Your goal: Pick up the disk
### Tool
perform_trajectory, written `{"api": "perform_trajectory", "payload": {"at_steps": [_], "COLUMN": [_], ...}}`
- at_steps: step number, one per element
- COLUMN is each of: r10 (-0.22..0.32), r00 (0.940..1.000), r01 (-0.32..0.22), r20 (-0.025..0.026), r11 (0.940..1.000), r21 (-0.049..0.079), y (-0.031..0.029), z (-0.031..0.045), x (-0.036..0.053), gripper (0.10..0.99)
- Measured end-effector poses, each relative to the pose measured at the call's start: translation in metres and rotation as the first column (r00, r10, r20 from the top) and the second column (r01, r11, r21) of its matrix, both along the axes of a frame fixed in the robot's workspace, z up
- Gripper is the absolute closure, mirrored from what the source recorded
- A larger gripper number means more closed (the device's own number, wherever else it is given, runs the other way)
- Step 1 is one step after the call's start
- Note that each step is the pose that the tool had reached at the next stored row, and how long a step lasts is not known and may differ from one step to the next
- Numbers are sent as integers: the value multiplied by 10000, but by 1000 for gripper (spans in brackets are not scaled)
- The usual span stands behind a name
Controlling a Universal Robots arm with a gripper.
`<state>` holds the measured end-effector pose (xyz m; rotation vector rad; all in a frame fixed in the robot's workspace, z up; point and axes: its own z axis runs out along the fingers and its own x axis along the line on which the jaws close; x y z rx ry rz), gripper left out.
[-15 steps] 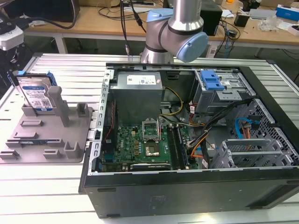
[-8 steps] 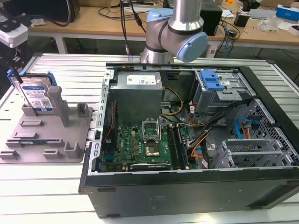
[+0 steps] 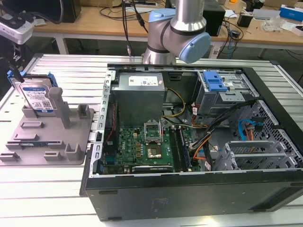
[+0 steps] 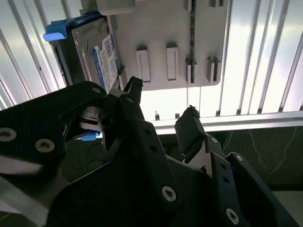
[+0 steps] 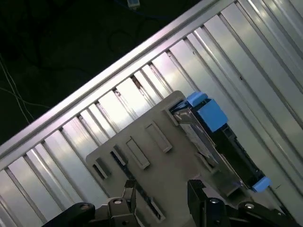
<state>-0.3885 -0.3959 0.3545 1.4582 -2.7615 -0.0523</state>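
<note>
Disk (image 3: 37,97) stands on edge in a slot of the grey fixture plate (image 3: 52,137), at about ten o'clock in the exterior view. Its labelled face is toward that camera, and a tall post (image 3: 57,101) sits just beside it at three o'clock. The gripper (image 4: 161,106) points toward the plate with its jaws spread and nothing between them. In the second wrist view the disk is apart from both fingertips.

The main risk, as I judge it, is that the disk looks only propped. A finger landing on its top edge or nudging one face could tip it out of the slot or wedge it against the post. The posts crowd it, so a jaw coming in off line might strike one instead. The blue side rails (image 4: 56,33) are plastic, and a grip taken on them alone may slip.

At three o'clock from the plate, the open computer case (image 3: 189,198) holds a power supply (image 3: 139,90), a motherboard (image 3: 147,144) and a blue-handled drive cage (image 3: 220,92). The plate holds the disk.
</note>
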Motion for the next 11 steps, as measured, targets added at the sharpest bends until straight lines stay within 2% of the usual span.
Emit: {"api": "perform_trajectory", "payload": {"at_steps": [3,5,7,8,11], "r10": [605,1147,1826,1992,2733], "r00": [9982,9934,9832,9799,9619], "r01": [-605,-1147,-1826,-1992,-2733], "r20": [3,11,30,37,69], "r11": [9982,9934,9832,9799,9619], "r21": [0,-1,-4,-6,-13], "y": [0,0,0,0,0], "z": [-1,-2,-3,-3,-3], "x": [0,0,0,0,0], "gripper": [529,529,529,529,529]}}
